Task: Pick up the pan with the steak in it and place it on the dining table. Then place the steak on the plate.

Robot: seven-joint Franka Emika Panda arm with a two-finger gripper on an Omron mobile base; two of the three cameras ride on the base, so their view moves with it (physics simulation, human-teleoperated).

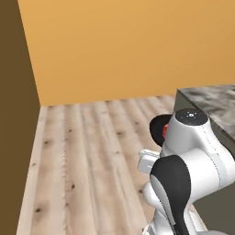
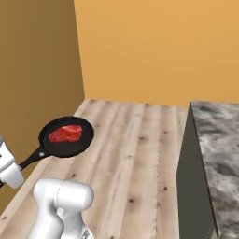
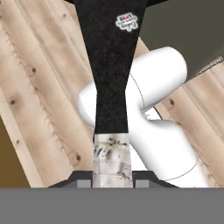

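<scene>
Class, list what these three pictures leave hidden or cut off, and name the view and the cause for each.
- Pan and steak, left base view: mostly hidden behind the robot's arm.
- End effector, right base view: cut by the left edge where it meets the handle, so finger positions are unreadable.
- Pan rim and steak, hand view: the top edge cuts them off.
- Dining table, right base view: cut by the right edge.

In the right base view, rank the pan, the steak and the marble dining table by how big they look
1. dining table, largest, though nearest the camera and cut off by the frame
2. pan
3. steak, smallest, lying inside the pan
</scene>
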